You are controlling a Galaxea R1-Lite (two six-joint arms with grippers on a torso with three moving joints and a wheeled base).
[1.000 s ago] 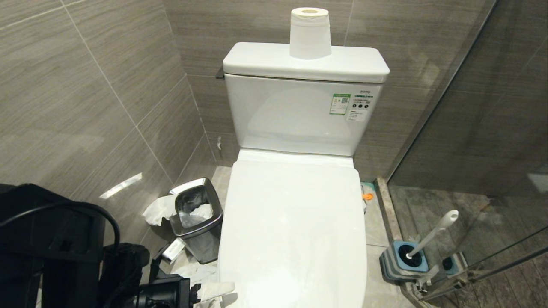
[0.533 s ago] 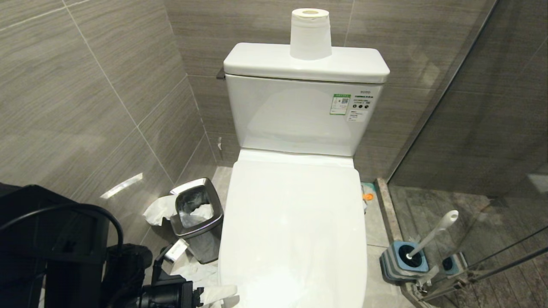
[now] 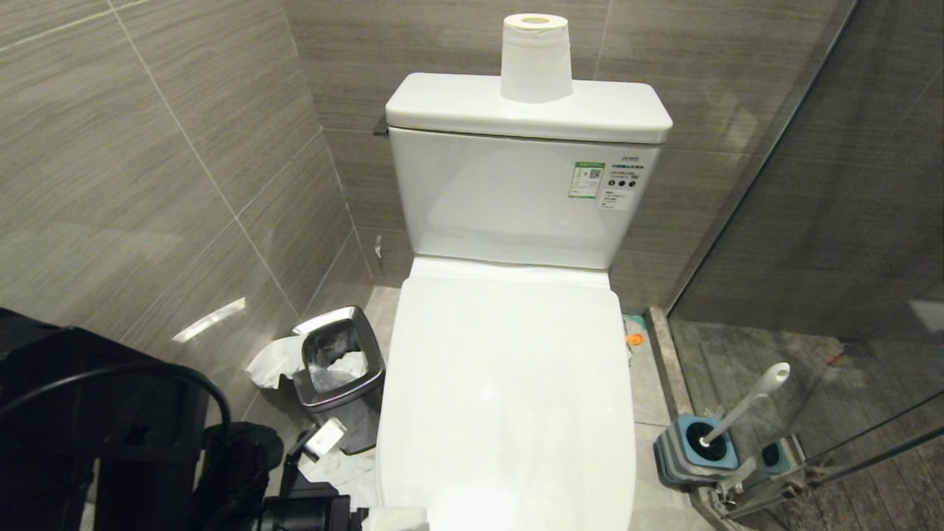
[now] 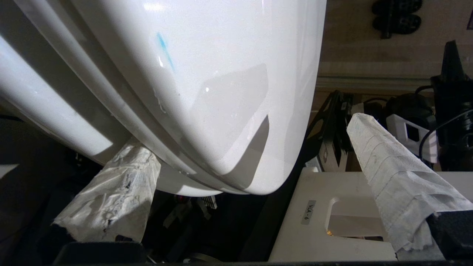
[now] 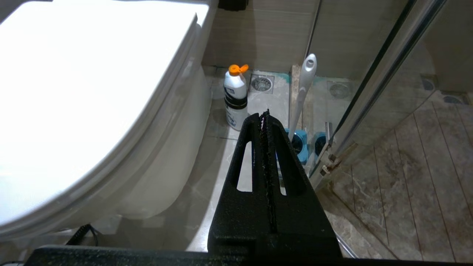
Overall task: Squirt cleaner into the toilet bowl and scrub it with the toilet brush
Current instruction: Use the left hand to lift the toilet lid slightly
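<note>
The white toilet bowl (image 3: 509,383) has its lid down, so the basin is hidden. My left gripper (image 4: 251,136) is open at the lid's front edge; one paper-wrapped finger (image 4: 111,192) is under the rim and the other (image 4: 395,177) stands off to the side. A thin blue streak of cleaner (image 4: 164,50) marks the lid. The cleaner bottle (image 5: 235,96), white with an orange cap, stands on the floor beside the toilet. The toilet brush (image 3: 745,404) leans in its grey-and-blue holder (image 3: 697,446) to the right. My right gripper (image 5: 264,115) is shut and empty, low beside the toilet.
A steel waste bin (image 3: 341,376) with crumpled paper around it stands left of the toilet against the tiled wall. A paper roll (image 3: 536,57) sits on the tank. A glass shower screen (image 3: 833,243) closes off the right side behind the brush holder.
My left arm has swung to the right in the head view, bringing the open gripper closer under the lid's front edge. Everything else is unmoved.
</note>
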